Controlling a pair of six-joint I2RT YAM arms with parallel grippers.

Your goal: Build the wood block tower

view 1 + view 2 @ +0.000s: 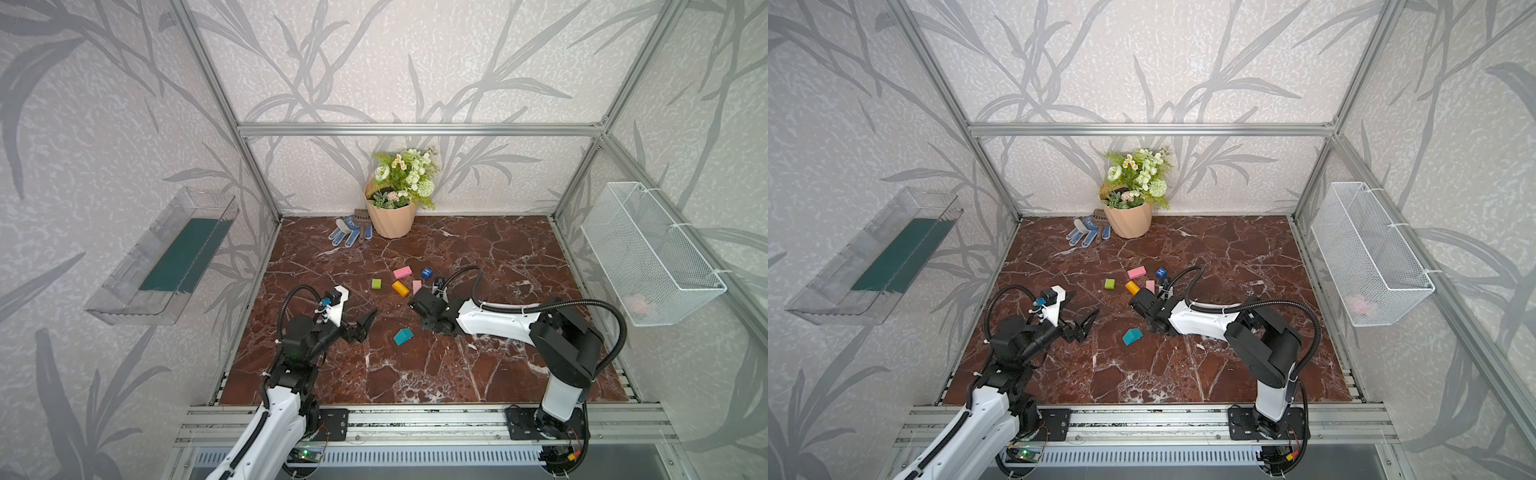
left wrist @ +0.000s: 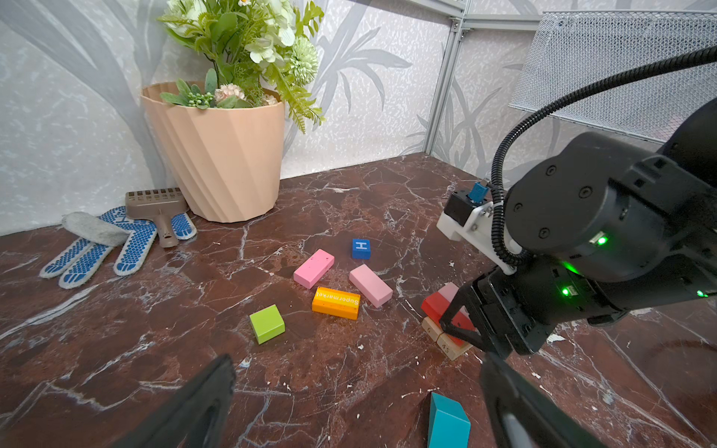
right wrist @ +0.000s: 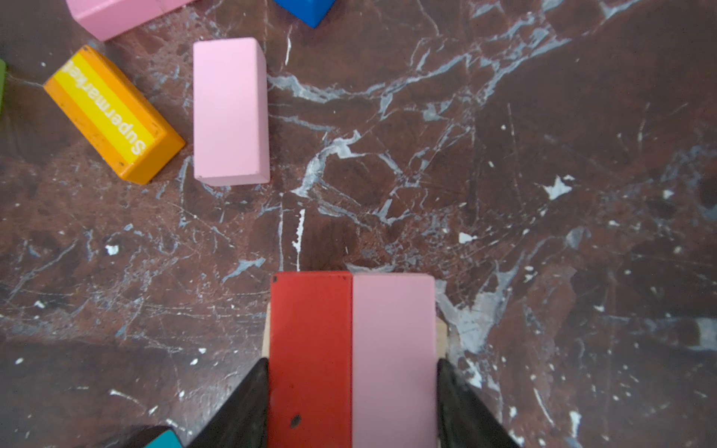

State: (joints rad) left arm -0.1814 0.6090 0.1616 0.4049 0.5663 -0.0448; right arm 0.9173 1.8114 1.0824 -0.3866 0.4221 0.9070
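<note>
Brown marble tabletop [image 1: 415, 374] is carrying the tower [image 2: 446, 314], which is standing only two layers high: a tan base [image 2: 450, 347] with a red-and-pink layer [image 3: 353, 329] on it. The right gripper [image 3: 352, 372] is clasping this layer from both sides. The left gripper [image 1: 363, 326] is hanging wide open, apart from the tower. The orange block [image 2: 336, 303], nearer pink oblong [image 2: 370, 285], farther pink oblong [image 2: 313, 268], green cube [image 2: 267, 324], blue "H" cube [image 2: 361, 248] and teal house piece [image 1: 404, 336] are lying loose near the tower, not yet placed.

Left arm [image 1: 282, 415], right arm [image 1: 490, 320]: white shell links, black joint housings [image 2: 574, 201], round screw heads [image 2: 551, 170]. Black corrugated cables [image 2: 543, 112] looped at wrists. Green LEDs [image 2: 601, 240]. White camera bracket [image 2: 469, 227], blue connector [image 2: 477, 190]. Left gripper [image 1: 368, 322] fingers [image 2: 201, 407] black, tapered.
</note>
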